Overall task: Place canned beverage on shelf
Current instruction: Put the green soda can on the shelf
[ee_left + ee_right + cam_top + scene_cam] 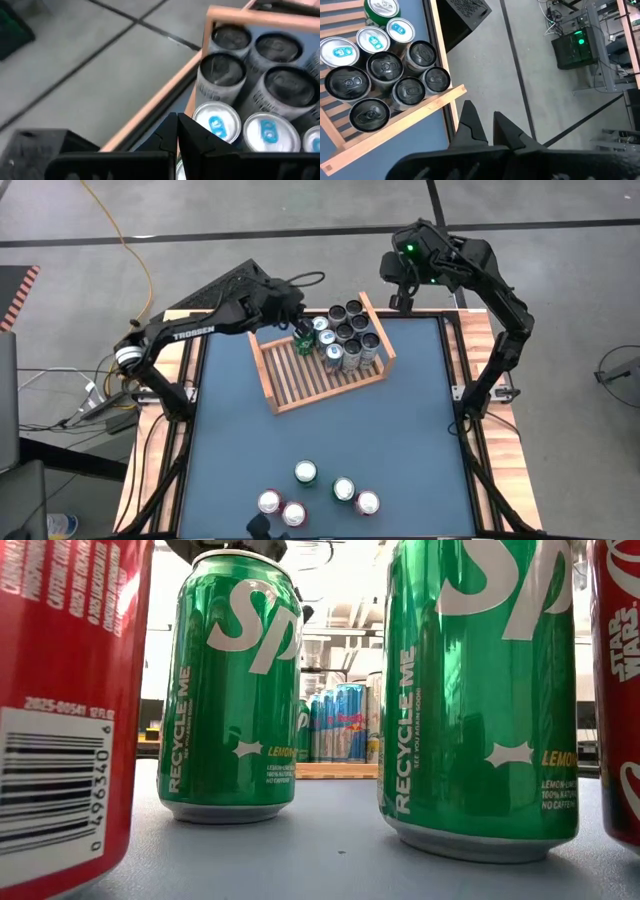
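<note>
The wooden shelf (300,380) lies on the blue table, past its middle. Several dark-topped and silver-topped cans (348,335) stand packed in the shelf's far right corner (380,65). A green can (382,9) stands on the slats beside them. My left gripper (299,332) hovers over that green can, shut, with nothing between its fingers (177,132). My right gripper (484,122) is shut and hangs high over the table's far edge, beyond the shelf's corner board (420,107).
Several loose cans stand near the table's front edge: two green (306,472) (344,489) and some red ones (294,513). They fill the low view (230,690) (480,690). Bare blue table lies between them and the shelf. Wooden rails (505,470) border the table.
</note>
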Motion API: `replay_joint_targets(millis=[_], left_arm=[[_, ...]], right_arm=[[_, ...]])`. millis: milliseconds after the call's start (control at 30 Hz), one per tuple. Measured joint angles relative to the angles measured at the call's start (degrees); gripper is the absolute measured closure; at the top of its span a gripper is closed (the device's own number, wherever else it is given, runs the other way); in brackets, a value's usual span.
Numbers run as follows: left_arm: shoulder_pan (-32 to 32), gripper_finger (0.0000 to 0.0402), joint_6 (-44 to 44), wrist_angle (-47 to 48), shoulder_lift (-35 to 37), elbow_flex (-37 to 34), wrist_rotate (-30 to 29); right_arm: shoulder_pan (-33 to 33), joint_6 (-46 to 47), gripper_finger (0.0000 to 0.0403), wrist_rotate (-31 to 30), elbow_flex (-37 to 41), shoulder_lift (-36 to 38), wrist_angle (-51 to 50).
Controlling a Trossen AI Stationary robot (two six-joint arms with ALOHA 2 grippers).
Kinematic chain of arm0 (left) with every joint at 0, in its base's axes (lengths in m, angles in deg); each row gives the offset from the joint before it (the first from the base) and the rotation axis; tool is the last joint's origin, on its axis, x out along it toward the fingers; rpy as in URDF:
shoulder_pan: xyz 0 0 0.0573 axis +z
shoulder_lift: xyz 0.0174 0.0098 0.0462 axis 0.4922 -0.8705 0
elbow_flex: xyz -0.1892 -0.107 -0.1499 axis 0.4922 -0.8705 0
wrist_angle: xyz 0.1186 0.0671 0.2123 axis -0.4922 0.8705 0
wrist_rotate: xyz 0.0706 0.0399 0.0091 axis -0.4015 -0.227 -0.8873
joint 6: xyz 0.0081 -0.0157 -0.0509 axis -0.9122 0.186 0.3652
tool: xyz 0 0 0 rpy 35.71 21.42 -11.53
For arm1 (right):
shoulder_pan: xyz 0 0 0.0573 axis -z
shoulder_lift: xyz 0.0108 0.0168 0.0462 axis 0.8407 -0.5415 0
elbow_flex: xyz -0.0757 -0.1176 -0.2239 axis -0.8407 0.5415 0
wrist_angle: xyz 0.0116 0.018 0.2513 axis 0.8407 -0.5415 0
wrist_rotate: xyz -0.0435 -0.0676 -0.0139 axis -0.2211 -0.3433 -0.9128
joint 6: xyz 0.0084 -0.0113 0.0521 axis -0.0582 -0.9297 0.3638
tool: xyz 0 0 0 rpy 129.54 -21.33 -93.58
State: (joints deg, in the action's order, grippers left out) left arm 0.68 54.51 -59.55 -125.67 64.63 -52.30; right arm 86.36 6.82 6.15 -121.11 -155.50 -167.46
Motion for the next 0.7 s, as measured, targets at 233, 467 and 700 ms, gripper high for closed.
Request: replay_joint_targets(millis=[233,467,700], left_arm=[[1.4,0.0401,5.2,1.2,-3.6,0.0,4.9],[1.5,0.0401,6.1,1.6,-6.1,0.0,6.9],[1.4,0.0401,7.1,4.6,-7.6,0.0,13.8]], right_arm=[[0.3,-0.7,0.0403,0.1,0.0,0.0,0.0],[0.3,-1.4,0.0403,0.2,0.0,0.0,0.0],[0.3,-1.4,0.0403,0.3,0.0,0.0,-0.4]])
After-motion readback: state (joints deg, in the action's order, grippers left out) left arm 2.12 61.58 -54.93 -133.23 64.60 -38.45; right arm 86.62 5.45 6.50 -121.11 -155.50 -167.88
